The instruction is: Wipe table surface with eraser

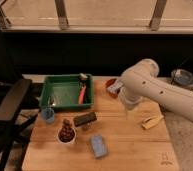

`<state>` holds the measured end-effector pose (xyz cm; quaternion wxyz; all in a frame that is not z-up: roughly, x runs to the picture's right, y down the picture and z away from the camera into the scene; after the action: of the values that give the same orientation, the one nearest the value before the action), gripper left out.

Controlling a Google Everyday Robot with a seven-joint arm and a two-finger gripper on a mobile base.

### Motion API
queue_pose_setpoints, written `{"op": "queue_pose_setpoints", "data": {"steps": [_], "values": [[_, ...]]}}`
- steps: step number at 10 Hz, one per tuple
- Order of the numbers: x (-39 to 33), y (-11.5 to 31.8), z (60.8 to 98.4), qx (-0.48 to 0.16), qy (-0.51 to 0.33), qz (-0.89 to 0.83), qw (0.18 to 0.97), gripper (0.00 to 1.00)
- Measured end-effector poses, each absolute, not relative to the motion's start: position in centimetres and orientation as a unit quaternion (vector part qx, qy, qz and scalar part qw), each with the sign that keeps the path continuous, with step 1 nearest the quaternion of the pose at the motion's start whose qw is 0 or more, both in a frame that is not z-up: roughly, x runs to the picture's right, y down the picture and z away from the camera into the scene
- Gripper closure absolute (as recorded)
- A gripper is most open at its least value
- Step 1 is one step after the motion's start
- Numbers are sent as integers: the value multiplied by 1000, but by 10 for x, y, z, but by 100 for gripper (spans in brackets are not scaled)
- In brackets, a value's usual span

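The eraser [85,119], a small dark flat block, lies on the light-brown wooden table surface [132,150], just in front of the green tray [64,93]. My white arm reaches in from the right over the back of the table. The gripper [131,106] hangs at its end, above the table to the right of the eraser and near a red bowl [111,85]. It is apart from the eraser, and the arm hides much of it.
A blue cup [48,115], a white bowl of brown pieces [66,133] and a blue-grey pad [99,145] sit near the eraser. A yellow object [152,122] lies at the right. A red-handled tool [82,94] lies in the tray. A black chair [10,107] stands at the left.
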<state>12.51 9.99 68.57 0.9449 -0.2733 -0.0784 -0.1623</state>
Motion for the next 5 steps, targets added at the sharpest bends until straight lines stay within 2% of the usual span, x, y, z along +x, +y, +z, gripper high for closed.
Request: {"op": "queue_pose_setpoints", "data": {"steps": [1, 5], "values": [[101, 101, 685, -271, -93, -175, 942, 35], [98, 101, 685, -270, -93, -175, 942, 35]]}}
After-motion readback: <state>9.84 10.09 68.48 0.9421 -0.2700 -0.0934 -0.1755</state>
